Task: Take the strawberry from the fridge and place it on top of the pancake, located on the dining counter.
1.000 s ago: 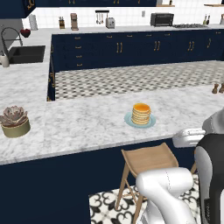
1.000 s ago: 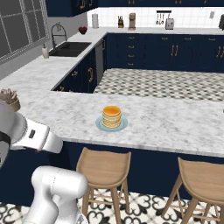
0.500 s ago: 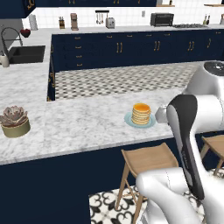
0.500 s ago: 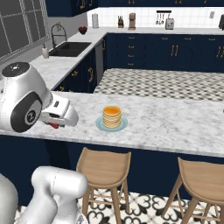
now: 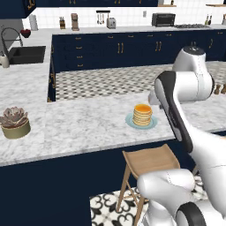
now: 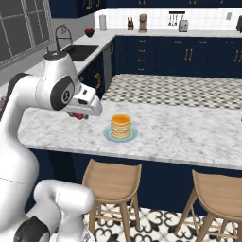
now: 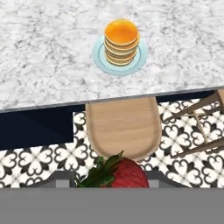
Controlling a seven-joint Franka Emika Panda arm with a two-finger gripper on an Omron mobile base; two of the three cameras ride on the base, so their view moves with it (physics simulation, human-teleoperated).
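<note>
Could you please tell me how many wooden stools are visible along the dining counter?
2: one stool below the pancake, another stool to its right. More may be hidden off frame.

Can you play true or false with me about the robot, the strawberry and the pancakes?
1. The gripper holds the strawberry. True.
2. The strawberry already sits on top of the pancake. False: the top of the stack is bare, and the strawberry is in the gripper, short of the plate.
3. The pancake stands on a pale-blue plate on the dining counter. True.
4. The pancake plate sits on a wooden stool. False: the plate is on the marble counter, and the stool stands on the floor below the counter's edge.
5. A potted plant stands on the counter, away from the pancake. True.
</note>
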